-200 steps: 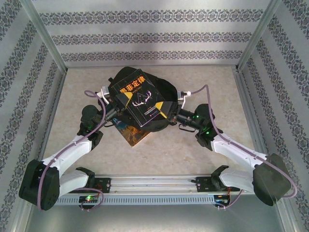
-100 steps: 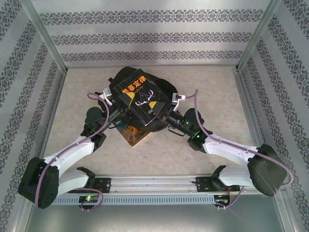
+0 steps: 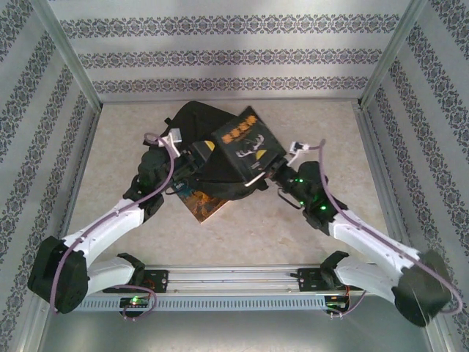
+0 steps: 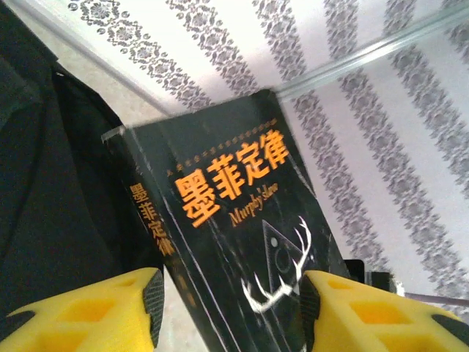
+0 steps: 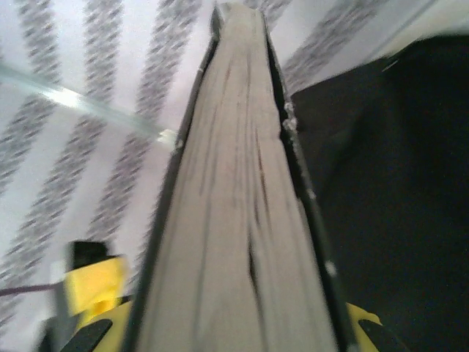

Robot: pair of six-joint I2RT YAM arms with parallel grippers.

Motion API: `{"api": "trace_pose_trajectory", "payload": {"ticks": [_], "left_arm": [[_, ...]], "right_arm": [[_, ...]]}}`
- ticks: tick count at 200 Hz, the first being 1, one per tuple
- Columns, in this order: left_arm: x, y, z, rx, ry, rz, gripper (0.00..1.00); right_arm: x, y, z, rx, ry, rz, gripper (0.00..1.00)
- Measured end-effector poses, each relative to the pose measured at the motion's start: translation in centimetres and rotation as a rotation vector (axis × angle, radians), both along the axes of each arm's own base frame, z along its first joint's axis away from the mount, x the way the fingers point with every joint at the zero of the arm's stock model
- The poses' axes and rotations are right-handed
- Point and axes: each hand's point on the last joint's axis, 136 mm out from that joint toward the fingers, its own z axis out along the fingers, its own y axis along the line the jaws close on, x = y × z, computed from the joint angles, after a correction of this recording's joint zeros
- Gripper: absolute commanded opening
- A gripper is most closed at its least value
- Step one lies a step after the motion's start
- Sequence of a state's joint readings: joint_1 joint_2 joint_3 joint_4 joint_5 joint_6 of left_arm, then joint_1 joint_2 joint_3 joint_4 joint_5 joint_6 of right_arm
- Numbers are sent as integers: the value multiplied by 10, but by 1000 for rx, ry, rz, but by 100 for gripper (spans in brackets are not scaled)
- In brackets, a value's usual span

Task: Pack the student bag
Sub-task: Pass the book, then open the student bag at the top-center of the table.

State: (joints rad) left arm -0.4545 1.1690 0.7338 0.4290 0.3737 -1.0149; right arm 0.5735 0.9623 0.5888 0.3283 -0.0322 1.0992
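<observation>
Top view, near side: second book [image 3: 201, 204], orange-brown cover, flat on the table [image 3: 322, 132], just in front of the student bag [image 3: 192, 123] and partly under its near edge.

Left gripper [image 3: 196, 155]: over the bag's near left part. In the wrist view the left gripper [image 4: 231, 290] has its yellow fingers [image 4: 135, 308] well apart, nothing clamped. The black book [image 4: 227, 198] shows face-on just beyond them, orange title readable. Contact with the right-hand finger: cannot tell.

Right gripper [image 3: 265, 174]: at the bag's near right edge, clenched on the black book [image 3: 248, 145], which is held tilted above the bag's right half. In the wrist view the right gripper [image 5: 234, 330] has the book's [image 5: 234, 183] page edge running up from between its jaws.

Student bag: black, slumped on the table at mid-depth, between the two grippers and reaching beyond them. It takes up the left side of the left wrist view [image 4: 44, 205] and the right side of the right wrist view [image 5: 396, 183].

Far: patterned wall [image 3: 234, 55].
</observation>
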Motion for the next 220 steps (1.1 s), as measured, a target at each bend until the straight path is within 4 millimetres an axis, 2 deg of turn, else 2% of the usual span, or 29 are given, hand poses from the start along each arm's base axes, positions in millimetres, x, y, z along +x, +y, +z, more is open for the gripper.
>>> {"api": "trace_pose_trajectory", "payload": {"ticks": [21,39,61,82,99,123,157,185,204,220], "left_arm": [[6,-21,15,176,-51,-49,61],[13,-39,13,348,-70,-81,65],[29,-51,-10,569,-43,-91,67],[50,-45,-43,761,25,-64,69],[67,-34,-68,928,78,-32,70],[89,-24,-94,1107,98,-17,70],[107,-7,-130,1187,157,-64,69],[122,2,-146,1237,180,-86,68],[126,3,-154,1277,179,-94,57],[128,5,-159,1311,175,-105,39]], "right_arm": [[-3,-42,-13,-133,37,-116,0],[-10,-69,-22,-233,72,-179,0],[-16,-94,-30,-312,101,-226,0],[-21,-111,-36,-353,127,-258,0],[-22,-117,-39,-363,138,-263,0],[-22,-119,-42,-365,149,-256,0],[-20,-118,-46,-360,167,-235,0],[-18,-119,-50,-355,182,-222,0],[-18,-120,-50,-347,184,-217,0],[-18,-119,-50,-343,187,-211,0]]}}
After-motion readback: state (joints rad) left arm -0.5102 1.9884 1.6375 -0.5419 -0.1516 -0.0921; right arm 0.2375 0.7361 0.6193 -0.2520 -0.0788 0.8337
